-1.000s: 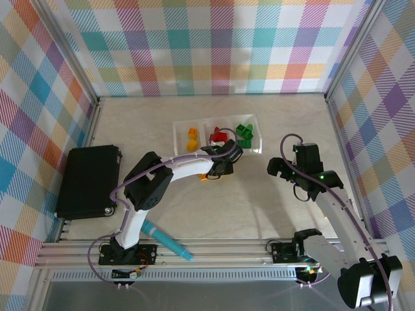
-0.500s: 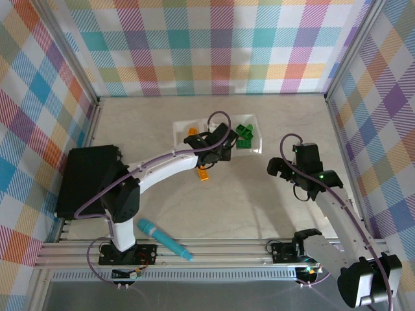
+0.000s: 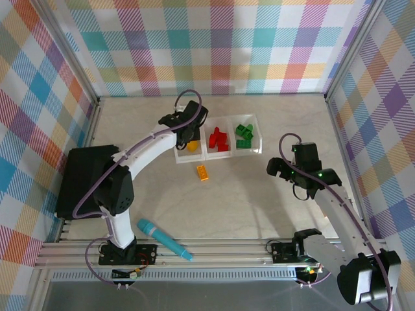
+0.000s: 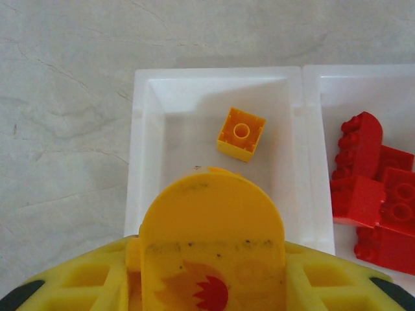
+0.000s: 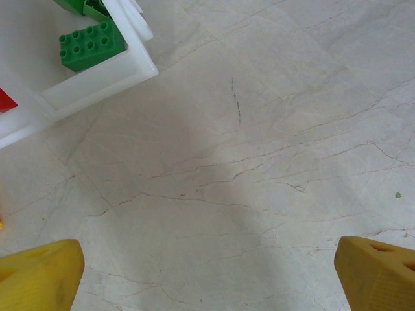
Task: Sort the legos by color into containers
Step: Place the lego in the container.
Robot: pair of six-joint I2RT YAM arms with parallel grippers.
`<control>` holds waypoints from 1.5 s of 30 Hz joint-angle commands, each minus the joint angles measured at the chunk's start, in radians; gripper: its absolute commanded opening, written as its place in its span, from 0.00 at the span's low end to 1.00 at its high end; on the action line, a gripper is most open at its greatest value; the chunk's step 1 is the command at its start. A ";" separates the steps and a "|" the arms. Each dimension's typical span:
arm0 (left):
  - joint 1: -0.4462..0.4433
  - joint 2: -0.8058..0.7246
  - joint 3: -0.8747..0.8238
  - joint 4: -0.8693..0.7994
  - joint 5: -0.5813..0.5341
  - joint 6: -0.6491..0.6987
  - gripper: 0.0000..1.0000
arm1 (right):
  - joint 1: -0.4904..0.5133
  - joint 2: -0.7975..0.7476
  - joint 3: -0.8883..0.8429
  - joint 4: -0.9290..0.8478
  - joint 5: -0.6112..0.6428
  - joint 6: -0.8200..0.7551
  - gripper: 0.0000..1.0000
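So the tray [image 3: 227, 153] sits toward the back of the table [image 3: 246, 201], its three compartments side by side. The left one has a brick [image 4: 240, 133] in it, the middle one a pile of bricks [image 3: 218, 138], and the right one another bunch [image 3: 244, 135]. One loose brick [image 3: 203, 172] lies just in front of the tray. The box [image 3: 87, 181] is way over left, and the pen-like tube [image 3: 163, 238] is near the front edge.

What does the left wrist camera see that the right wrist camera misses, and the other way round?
Left wrist: the left gripper holding a rounded yellow piece over the end compartment, where an orange brick lies. Right wrist: the open right gripper and a green brick. Both: the white tray, red bricks (a sliver on the right wrist) and the marbled tabletop.
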 commanded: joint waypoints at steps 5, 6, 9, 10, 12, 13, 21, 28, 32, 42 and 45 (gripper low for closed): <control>0.045 0.122 0.062 0.002 0.032 0.015 0.33 | -0.008 0.000 0.026 0.000 -0.009 -0.012 0.99; 0.049 0.136 0.074 -0.001 0.026 0.014 0.33 | -0.007 0.002 0.025 0.000 -0.013 -0.016 0.99; 0.052 0.175 0.110 -0.008 0.002 0.016 0.33 | -0.008 0.012 0.026 -0.010 -0.018 -0.021 0.99; 0.055 0.185 0.119 -0.009 -0.004 0.015 0.33 | -0.008 0.014 0.026 -0.011 -0.018 -0.021 0.99; 0.060 0.203 0.138 -0.012 -0.016 0.019 0.33 | -0.008 0.014 0.022 -0.013 -0.020 -0.021 0.99; 0.064 0.213 0.148 -0.013 -0.023 0.020 0.33 | -0.007 0.011 0.020 -0.013 -0.020 -0.023 0.99; 0.096 0.273 0.201 -0.022 -0.017 0.021 0.37 | -0.008 0.004 0.027 -0.024 -0.010 -0.033 0.99; 0.101 0.292 0.204 -0.020 -0.017 0.025 0.43 | -0.008 0.010 0.026 -0.028 -0.015 -0.034 0.99; 0.102 0.269 0.170 0.006 -0.008 0.024 0.50 | -0.008 0.011 0.027 -0.027 -0.019 -0.029 0.99; 0.101 0.183 0.096 0.078 0.051 0.030 0.67 | -0.008 0.005 0.024 -0.021 -0.029 -0.030 0.99; 0.096 0.121 0.047 0.130 0.083 0.030 0.68 | -0.008 0.005 0.021 -0.023 -0.026 -0.030 0.99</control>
